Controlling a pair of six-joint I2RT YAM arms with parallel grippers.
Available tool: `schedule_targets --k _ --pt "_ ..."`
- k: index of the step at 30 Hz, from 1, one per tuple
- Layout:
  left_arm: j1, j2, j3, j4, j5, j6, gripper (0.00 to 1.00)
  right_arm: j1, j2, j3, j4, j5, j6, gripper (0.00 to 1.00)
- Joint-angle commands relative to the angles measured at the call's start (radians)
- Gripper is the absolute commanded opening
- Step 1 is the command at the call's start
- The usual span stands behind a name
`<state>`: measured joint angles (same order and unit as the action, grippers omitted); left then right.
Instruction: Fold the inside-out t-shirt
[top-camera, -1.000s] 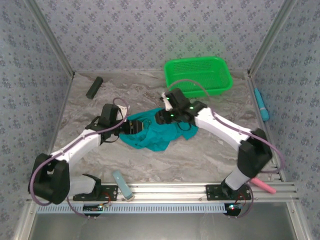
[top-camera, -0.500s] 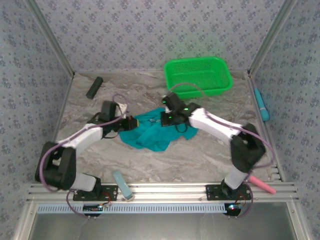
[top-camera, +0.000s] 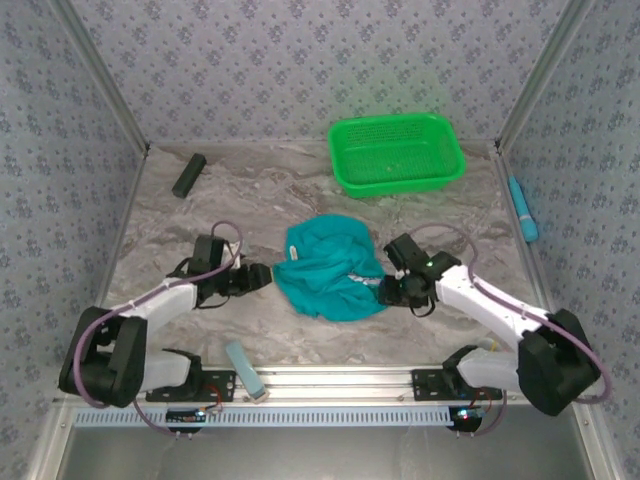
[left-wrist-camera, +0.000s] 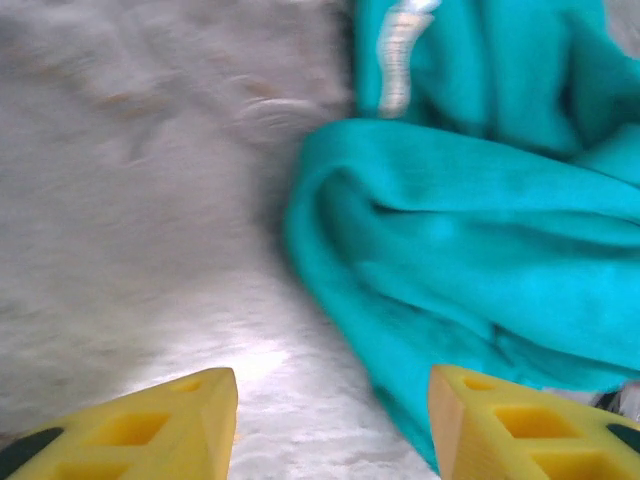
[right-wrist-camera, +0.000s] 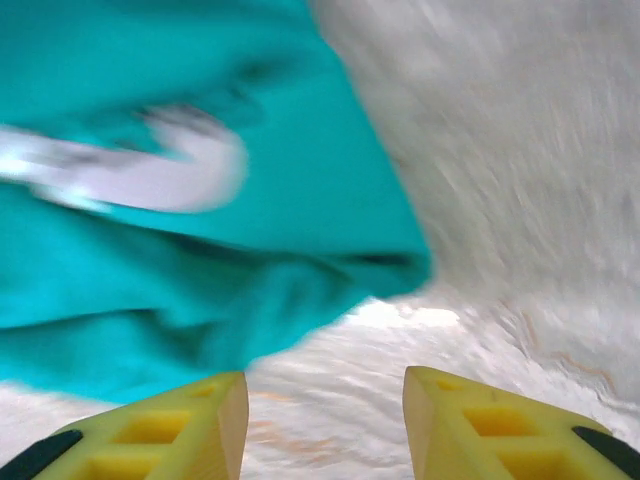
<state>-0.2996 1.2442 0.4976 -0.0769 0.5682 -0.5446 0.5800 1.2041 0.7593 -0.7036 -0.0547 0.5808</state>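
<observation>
The shirt (top-camera: 325, 275) lies in a rumpled heap on the table (top-camera: 200, 215), between the left fingers (top-camera: 260, 274) and the right fingers (top-camera: 387, 290), with its edges just ahead of both. Both pairs are spread apart and hold nothing; the wrist views show mostly bare table between the yellow tips.

No fold has been made, so the task looks to be at the spreading-out step. The next move likely calls for each pair to close on a thin edge of cloth, a hem or a shoulder, and draw the heap outward until it lies flat.

The cloth is soft, limp and teal, bunched in thick rolled folds. A small white tag (left-wrist-camera: 398, 40) sits beyond the left fingers. The table is smooth, grey and marbled.
</observation>
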Motion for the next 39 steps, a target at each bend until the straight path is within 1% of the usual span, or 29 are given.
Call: schedule_targets --k 1,4,5,6,7,9,12,14,15,16,17,18,19,20,21,22,23,24,26,28,30,31,33,34,35,36,37,39 --pt "-0.095 -0.078 0.169 -0.136 -0.062 0.113 0.56 0.023 -0.02 0.152 0.001 -0.045 -0.115 0.47" --pt "-0.219 -0.066 0.242 -0.124 -0.034 0.096 0.6 0.031 0.027 0.16 0.05 -0.04 -0.124 0.47" --pt "-0.267 -0.05 0.264 -0.115 -0.041 0.091 0.6 0.029 0.046 0.149 0.077 -0.037 -0.13 0.47" --pt "-0.317 -0.03 0.28 -0.097 -0.06 0.084 0.61 0.028 0.064 0.133 0.113 -0.028 -0.134 0.47" --pt "-0.356 -0.005 0.291 -0.084 -0.077 0.081 0.63 0.023 0.079 0.115 0.158 -0.036 -0.138 0.47" --pt "-0.424 0.071 0.327 -0.086 -0.119 0.093 0.65 0.016 0.114 0.074 0.236 -0.07 -0.148 0.47" --pt "-0.476 0.178 0.393 -0.162 -0.221 0.129 0.67 0.007 0.166 0.029 0.323 -0.123 -0.158 0.47" --pt "-0.5 0.233 0.417 -0.175 -0.286 0.159 0.7 -0.015 0.195 0.011 0.362 -0.141 -0.154 0.47" --pt "-0.509 0.27 0.432 -0.179 -0.314 0.177 0.7 -0.021 0.207 0.001 0.382 -0.129 -0.155 0.46" --pt "-0.515 0.307 0.448 -0.19 -0.364 0.189 0.7 -0.026 0.214 -0.004 0.395 -0.121 -0.162 0.44" --pt "-0.514 0.355 0.475 -0.212 -0.411 0.196 0.69 -0.031 0.227 -0.003 0.404 -0.115 -0.172 0.42" --pt "-0.513 0.396 0.502 -0.233 -0.454 0.207 0.66 -0.035 0.236 -0.001 0.406 -0.103 -0.177 0.36" --pt "-0.511 0.428 0.52 -0.244 -0.492 0.216 0.62 -0.04 0.239 0.001 0.408 -0.099 -0.181 0.28" --pt "-0.503 0.444 0.537 -0.242 -0.502 0.231 0.55 -0.045 0.239 0.002 0.408 -0.096 -0.183 0.22" --pt "-0.492 0.445 0.548 -0.236 -0.499 0.236 0.41 -0.057 0.232 0.003 0.409 -0.113 -0.183 0.14" --pt "-0.48 0.432 0.556 -0.232 -0.489 0.239 0.24 -0.073 0.221 0.005 0.407 -0.15 -0.18 0.07" --pt "-0.459 0.405 0.564 -0.229 -0.466 0.248 0.1 -0.098 0.204 0.008 0.398 -0.201 -0.174 0.0" --pt "-0.435 0.372 0.575 -0.235 -0.441 0.254 0.0 -0.119 0.176 0.015 0.378 -0.238 -0.169 0.0" --pt "-0.386 0.288 0.59 -0.252 -0.396 0.265 0.0 -0.151 0.108 0.035 0.311 -0.277 -0.17 0.0" --pt "-0.327 0.201 0.596 -0.268 -0.308 0.256 0.0 -0.18 0.031 0.065 0.223 -0.291 -0.182 0.0" --pt "-0.261 0.112 0.573 -0.241 -0.133 0.232 0.0 -0.209 -0.057 0.093 0.137 -0.28 -0.188 0.0" --pt "-0.235 0.078 0.552 -0.215 -0.07 0.204 0.0 -0.221 -0.087 0.1 0.109 -0.277 -0.188 0.0" --pt "-0.189 0.002 0.467 -0.108 0.049 0.115 0.0 -0.219 -0.132 0.106 0.074 -0.325 -0.231 0.0" --pt "-0.182 -0.023 0.426 -0.062 0.07 0.081 0.0 -0.201 -0.135 0.103 0.08 -0.336 -0.244 0.16" --pt "-0.182 -0.045 0.386 -0.006 0.084 0.05 0.0 -0.167 -0.122 0.1 0.092 -0.333 -0.258 0.39" --pt "-0.183 -0.054 0.346 0.046 0.115 0.029 0.0 -0.128 -0.1 0.093 0.128 -0.324 -0.261 0.47" --pt "-0.183 -0.053 0.32 0.087 0.152 0.016 0.0 -0.087 -0.078 0.092 0.17 -0.313 -0.257 0.52" --pt "-0.183 -0.035 0.29 0.138 0.219 -0.002 0.0 0.019 -0.015 0.101 0.261 -0.26 -0.263 0.56"
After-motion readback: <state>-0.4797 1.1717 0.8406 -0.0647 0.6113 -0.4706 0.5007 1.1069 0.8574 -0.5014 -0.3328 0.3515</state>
